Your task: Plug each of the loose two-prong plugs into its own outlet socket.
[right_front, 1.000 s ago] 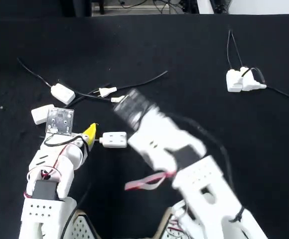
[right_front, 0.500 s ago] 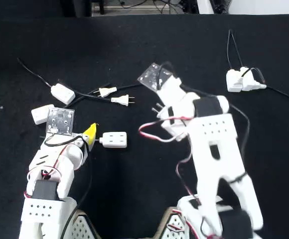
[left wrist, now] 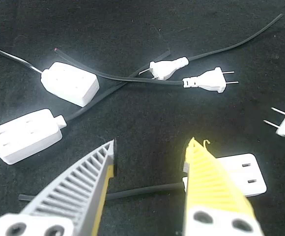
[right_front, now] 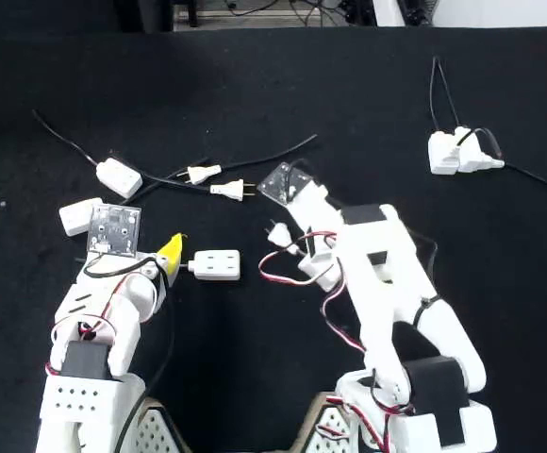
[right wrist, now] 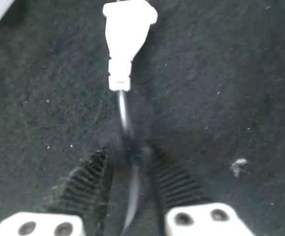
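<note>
two white plugs lie loose on the black desk (right_front: 57, 85), left of centre in the high view. the upper plug (right_front: 201, 174) has its prongs to the left, and the lower plug (right_front: 229, 191), just beside it, has its prongs to the right. their black cords run in opposite directions.

i see a third plug (right_front: 275, 233) near the centre of the frame, just in front of the right arm (right_front: 387, 283). in the right wrist view its black cord (right wrist: 125, 118) runs between the fingers of the right gripper (right wrist: 125, 152). this gripper is narrow and closed on the cord, and the plug body sticks out in front of it.

the left gripper (left wrist: 152, 142), at the lower left, is wide and holds nothing. its yellow finger (right_front: 171, 250) is just beside the near socket (right_front: 215, 265). two more sockets lie at the left, near each other: the angled socket (right_front: 119, 177) and the flat socket (right_front: 80, 216). at the upper right a plugged pair (right_front: 457, 153) of white pieces sits well apart from the rest.
</note>
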Motion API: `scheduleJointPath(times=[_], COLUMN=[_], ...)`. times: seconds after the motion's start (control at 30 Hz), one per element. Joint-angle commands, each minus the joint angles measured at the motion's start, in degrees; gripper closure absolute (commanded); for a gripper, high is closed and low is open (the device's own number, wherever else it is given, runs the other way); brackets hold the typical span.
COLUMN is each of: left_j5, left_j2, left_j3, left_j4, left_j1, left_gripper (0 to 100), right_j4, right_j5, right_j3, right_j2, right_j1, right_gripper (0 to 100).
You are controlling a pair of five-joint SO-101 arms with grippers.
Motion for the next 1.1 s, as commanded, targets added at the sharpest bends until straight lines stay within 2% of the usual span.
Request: scheduleJointPath(times=[0.0,0.3,0.47,0.63,0.93,1.07], left_j5=[-0.3,-0.3,-0.3,-0.3,-0.3,-0.3], left_j2=[-0.5,-0.5,-0.5,-0.5,-0.5,-0.5], left_j3=[-0.6,-0.6,-0.5,-0.4,-0.4,-0.4], left_j4=[-0.7,-0.7,-0.7,-0.7,-0.7,-0.7], left_j1=[-0.6,-0.7,-0.7,-1.0,-0.8,-0.8], left_gripper=[77,77,77,77,77,77], right_j4=[-1.1,-1.7,-8.3,-13.3,-17.2,-16.8], right_j5=[0.3,-6.6,-7.1,-11.1,-8.2,-8.2], right_j3=[-1.4,-7.8,-6.6,-5.9,-5.9,-7.6], right_j2=[-0.2,-0.2,0.3,0.8,12.1,13.1], right_j1=[-0.6,-1.4,-5.9,-7.8,-7.8,-7.8], right_gripper=[75.9,77.7,77.9,78.0,78.1,84.8])
